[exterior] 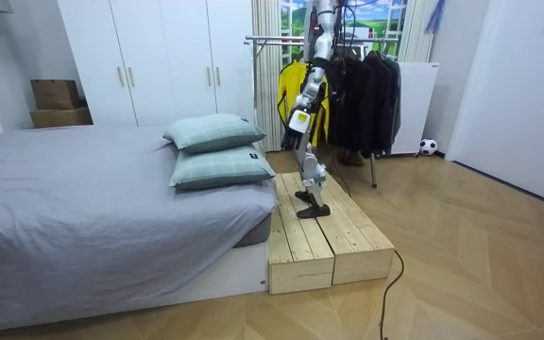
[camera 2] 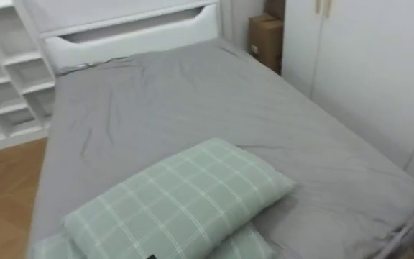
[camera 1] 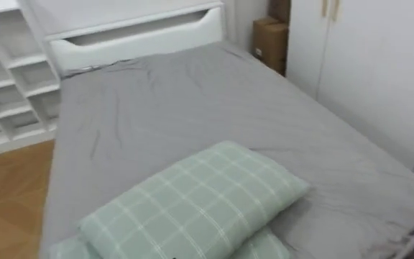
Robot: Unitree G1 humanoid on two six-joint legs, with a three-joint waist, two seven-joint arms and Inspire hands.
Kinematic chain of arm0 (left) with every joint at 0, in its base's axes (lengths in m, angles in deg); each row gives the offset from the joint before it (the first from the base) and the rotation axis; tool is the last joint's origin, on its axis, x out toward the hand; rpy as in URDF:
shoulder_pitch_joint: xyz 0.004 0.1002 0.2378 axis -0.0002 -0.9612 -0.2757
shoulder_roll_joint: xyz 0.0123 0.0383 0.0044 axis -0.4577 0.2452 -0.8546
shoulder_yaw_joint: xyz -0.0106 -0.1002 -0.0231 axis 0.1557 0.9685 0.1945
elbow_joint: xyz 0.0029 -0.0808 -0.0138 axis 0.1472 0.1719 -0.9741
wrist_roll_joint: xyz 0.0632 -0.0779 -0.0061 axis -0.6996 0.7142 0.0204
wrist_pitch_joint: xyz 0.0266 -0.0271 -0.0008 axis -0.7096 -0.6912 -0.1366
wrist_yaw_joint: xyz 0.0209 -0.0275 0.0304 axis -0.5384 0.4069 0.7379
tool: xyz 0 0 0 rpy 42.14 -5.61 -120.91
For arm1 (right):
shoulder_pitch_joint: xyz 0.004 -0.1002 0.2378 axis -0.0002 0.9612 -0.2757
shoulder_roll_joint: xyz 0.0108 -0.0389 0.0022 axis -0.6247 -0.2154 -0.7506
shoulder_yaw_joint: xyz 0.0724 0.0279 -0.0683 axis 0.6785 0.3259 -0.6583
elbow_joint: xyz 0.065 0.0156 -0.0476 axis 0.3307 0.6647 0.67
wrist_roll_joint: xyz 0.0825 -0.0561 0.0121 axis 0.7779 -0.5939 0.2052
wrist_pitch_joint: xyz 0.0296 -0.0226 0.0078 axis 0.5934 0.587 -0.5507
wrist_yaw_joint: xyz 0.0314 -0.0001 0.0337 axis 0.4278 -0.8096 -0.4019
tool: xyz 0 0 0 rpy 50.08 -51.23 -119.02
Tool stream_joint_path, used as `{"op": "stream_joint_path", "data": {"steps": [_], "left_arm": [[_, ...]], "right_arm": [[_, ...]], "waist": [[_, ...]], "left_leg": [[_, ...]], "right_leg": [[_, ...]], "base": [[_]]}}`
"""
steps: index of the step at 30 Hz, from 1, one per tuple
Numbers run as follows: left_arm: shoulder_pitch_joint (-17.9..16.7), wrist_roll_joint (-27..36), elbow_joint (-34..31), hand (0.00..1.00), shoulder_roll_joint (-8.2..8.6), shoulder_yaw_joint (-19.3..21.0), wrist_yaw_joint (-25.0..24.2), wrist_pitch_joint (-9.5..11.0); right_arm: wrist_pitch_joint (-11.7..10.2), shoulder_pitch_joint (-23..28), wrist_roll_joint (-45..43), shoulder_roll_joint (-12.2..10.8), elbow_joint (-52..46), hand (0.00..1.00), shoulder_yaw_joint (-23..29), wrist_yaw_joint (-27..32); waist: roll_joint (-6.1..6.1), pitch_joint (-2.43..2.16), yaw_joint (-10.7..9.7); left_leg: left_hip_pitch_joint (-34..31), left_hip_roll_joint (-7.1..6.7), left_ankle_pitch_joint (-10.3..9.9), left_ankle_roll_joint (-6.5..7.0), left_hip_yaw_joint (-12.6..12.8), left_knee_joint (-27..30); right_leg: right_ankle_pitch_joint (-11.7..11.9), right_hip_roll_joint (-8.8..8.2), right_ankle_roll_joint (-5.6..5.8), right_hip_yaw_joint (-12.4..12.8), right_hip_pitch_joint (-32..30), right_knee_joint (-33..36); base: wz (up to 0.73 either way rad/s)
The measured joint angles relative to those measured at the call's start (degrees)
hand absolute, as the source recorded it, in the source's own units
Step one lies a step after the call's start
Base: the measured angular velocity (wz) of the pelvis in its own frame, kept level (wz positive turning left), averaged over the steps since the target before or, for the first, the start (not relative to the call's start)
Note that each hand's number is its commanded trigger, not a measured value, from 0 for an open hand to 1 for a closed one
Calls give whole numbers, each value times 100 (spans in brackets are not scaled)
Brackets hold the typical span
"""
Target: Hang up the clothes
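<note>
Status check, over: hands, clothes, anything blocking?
Left hand hanging at its side. Clothes on the rack behind the robot. Bed and pillows straight ahead.

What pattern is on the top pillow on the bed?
Pale green with white checks; the top pillow shows best in the left eye view.

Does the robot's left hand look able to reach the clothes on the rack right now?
Probably not: its left hand hangs low at its side, and it faces the bed, with the rack of clothes behind it.
</note>
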Motion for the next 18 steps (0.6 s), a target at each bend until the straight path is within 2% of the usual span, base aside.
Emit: {"op": "stream_joint_path", "data": {"steps": [1,2,3,5,7,8,9,10,11,13,14,18], "left_arm": [[4,18,4,0,-15,-2,17,-31],[7,14,6,0,-18,-7,55,-68],[15,11,6,0,-21,-8,85,-71],[12,9,-19,0,-94,0,132,-90],[-12,17,-36,0,-115,-2,213,-91],[-41,16,-43,0,-118,0,262,-91],[-54,21,-44,0,-126,-2,275,-91],[-128,26,-41,0,-139,-11,327,-91],[-173,29,-39,0,-140,-23,365,-93],[-229,35,-15,0,-144,-51,400,-100],[-252,32,-16,0,-144,-44,445,-108],[-258,0,-19,0,-132,25,495,-197]], "right_arm": [[3,-3,3,-4,23,0,-2,37],[3,1,-22,-5,25,0,-8,74],[3,1,-27,-12,23,0,-9,98],[28,20,-73,-68,22,0,-2,166],[30,2,-103,-98,23,0,-7,167],[27,-27,-103,-126,31,0,-7,163],[22,-53,-102,-140,44,0,-13,160],[19,-140,-100,-153,140,0,-27,140],[21,-196,-102,-162,198,0,-37,141],[19,-211,-89,-164,199,0,-103,146],[16,-209,-111,-165,199,0,-151,145],[15,-213,-210,-169,195,0,-179,140]], "waist": [[-46,0,-5],[-81,-6,-23],[-96,1,-29],[-219,30,-59],[-287,53,-7],[-290,35,27],[-302,37,25],[-347,66,45],[-362,75,49],[-362,76,65],[-360,76,155],[-307,90,270]], "left_leg": [[-3,-101,56,71,-166,-92],[-28,-181,113,123,-370,-168],[-68,-212,135,148,-476,-170],[-184,-358,222,246,-874,-166],[-223,-416,233,270,-1064,-163],[-266,-439,236,278,-1179,-163],[-282,-459,239,285,-1244,-168],[-291,-489,245,296,-1320,-174],[-298,-501,245,298,-1397,-158],[-294,-506,245,298,-1502,-154],[-283,-508,245,297,-1519,-154],[-290,-506,247,294,-1621,-154]], "right_leg": [[45,-3,84,213,36,-76],[112,23,192,282,105,-206],[143,64,238,343,136,-283],[232,160,371,849,310,-698],[331,248,474,1087,457,-1012],[417,295,503,1166,535,-1219],[447,314,514,1187,579,-1318],[486,347,530,1323,630,-1472],[533,380,540,1467,691,-1567],[574,413,533,1570,735,-1639],[578,427,530,1646,772,-1687],[571,455,538,1792,798,-1702]], "base": [[81],[80],[89],[90],[60],[47],[41],[38],[34],[28],[16],[15]]}}
